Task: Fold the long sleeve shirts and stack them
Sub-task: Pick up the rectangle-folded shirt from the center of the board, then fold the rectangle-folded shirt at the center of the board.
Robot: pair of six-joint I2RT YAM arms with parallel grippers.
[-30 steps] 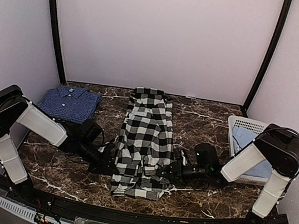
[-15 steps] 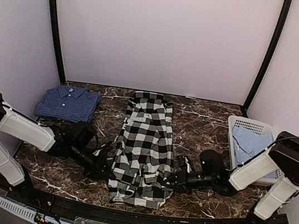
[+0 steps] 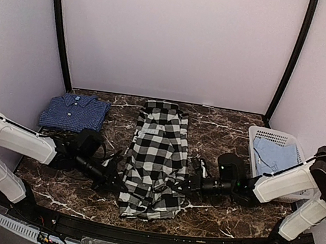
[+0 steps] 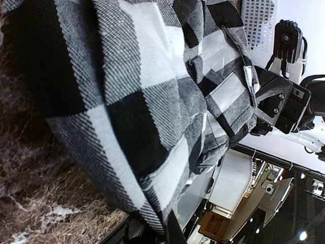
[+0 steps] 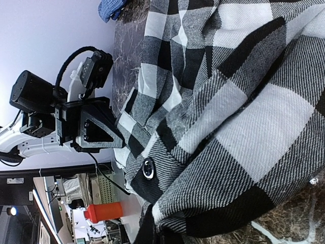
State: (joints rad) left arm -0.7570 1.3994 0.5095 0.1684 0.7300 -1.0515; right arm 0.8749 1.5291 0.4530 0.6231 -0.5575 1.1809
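Soft, even light; crisp close-ups

Left arm (image 3: 25, 141) and right arm (image 3: 279, 185) stretched low, reaching inward, left end effector (image 3: 118, 183) closed, right end effector (image 3: 189, 185) closed

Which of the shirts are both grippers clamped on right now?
The black-and-white checked shirt, spread lengthwise mid-table, not the folded dark blue shirt at far left.

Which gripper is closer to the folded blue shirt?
Left. The left gripper holds the left edge of the checked shirt, diagonally in front of the blue shirt; the right gripper holds the opposite edge, farther away.
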